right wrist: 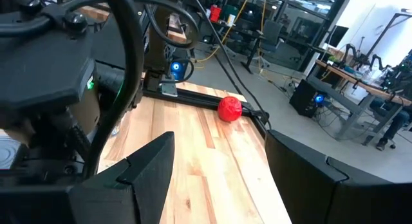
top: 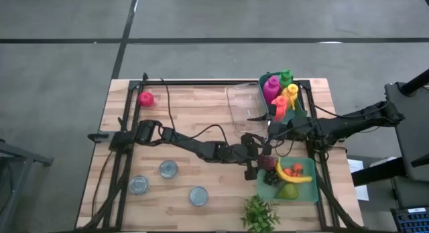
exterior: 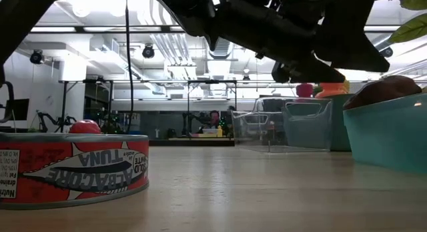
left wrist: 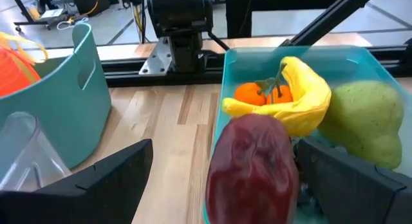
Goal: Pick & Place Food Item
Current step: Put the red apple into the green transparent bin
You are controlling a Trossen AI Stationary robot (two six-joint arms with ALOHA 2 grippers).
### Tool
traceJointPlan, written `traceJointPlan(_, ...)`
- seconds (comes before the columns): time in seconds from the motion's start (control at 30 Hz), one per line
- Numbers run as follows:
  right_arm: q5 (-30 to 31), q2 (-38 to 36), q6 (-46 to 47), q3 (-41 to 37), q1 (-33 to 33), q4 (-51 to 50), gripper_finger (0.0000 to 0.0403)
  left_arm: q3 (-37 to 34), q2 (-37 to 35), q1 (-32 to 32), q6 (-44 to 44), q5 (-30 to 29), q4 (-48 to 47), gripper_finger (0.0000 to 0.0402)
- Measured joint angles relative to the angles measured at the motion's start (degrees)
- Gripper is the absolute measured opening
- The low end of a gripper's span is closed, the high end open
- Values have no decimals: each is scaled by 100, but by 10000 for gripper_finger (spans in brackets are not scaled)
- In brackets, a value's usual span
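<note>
A dark red fruit point(left wrist: 252, 165) sits between the left gripper's point(left wrist: 225, 179) wide fingers, over the teal tray point(left wrist: 370, 73) holding banana point(left wrist: 302, 102).

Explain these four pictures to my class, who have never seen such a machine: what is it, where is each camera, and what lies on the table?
Two dark robot arms work at a wooden table. One camera looks straight down, one sits at table height, and one rides on each wrist. On the table lie three tins, a red ball, a clear tub, a bin of bottles, a green sprig and a tray of fruit. The left claw is open around a dark red fruit at the tray's edge. The right claw is open, holding nothing, near the tub.
</note>
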Motion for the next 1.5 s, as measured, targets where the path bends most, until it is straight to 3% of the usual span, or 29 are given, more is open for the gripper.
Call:
traceJointPlan(0.77,0,-2,1,0,0,-131,239,42,420,37,-21,283,612,390)
traceJointPlan(1.13,1,-2,1,0,1,-129,239,6,-40,44,18,282,-185,390)
traceJointPlan(1.5,0,-2,1,0,2,-129,239,-9,-271,46,-67,-666,-852,390)
